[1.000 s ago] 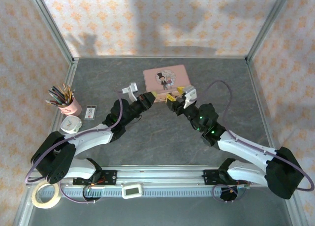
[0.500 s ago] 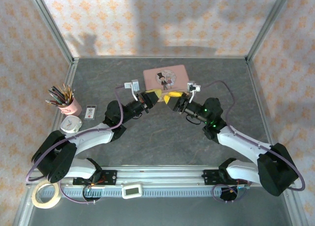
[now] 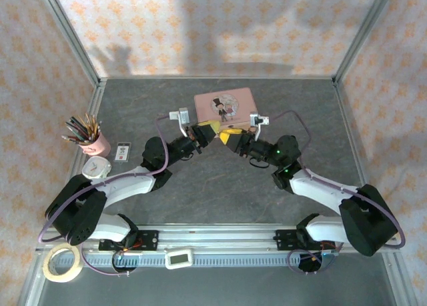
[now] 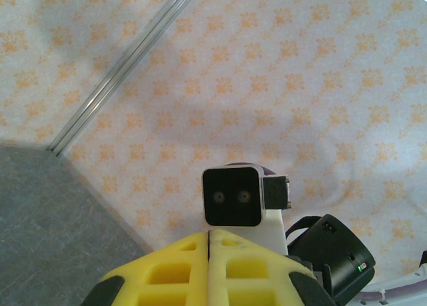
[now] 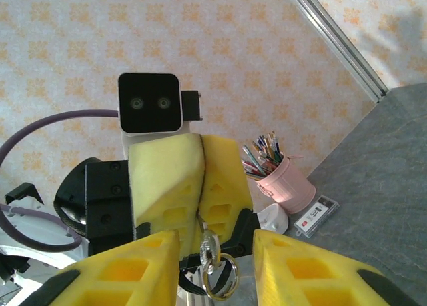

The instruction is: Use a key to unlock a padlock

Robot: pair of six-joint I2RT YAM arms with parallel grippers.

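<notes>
We see the key (image 5: 209, 243) and its ring (image 5: 221, 283) hanging from the left gripper's (image 5: 201, 206) pressed-together fingers, between the right gripper's (image 5: 215, 238) spread fingers. From above, both meet beside the pink tin (image 3: 224, 107), the key too small to make out.

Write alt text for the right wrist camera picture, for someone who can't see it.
The left gripper, yellow fingers pressed shut, pinches what looks like a small silvery key with a ring dangling, just ahead of the right gripper, whose yellow fingers stand apart. Behind are a pink cup of coloured pencils and an orange-patterned wall.
</notes>
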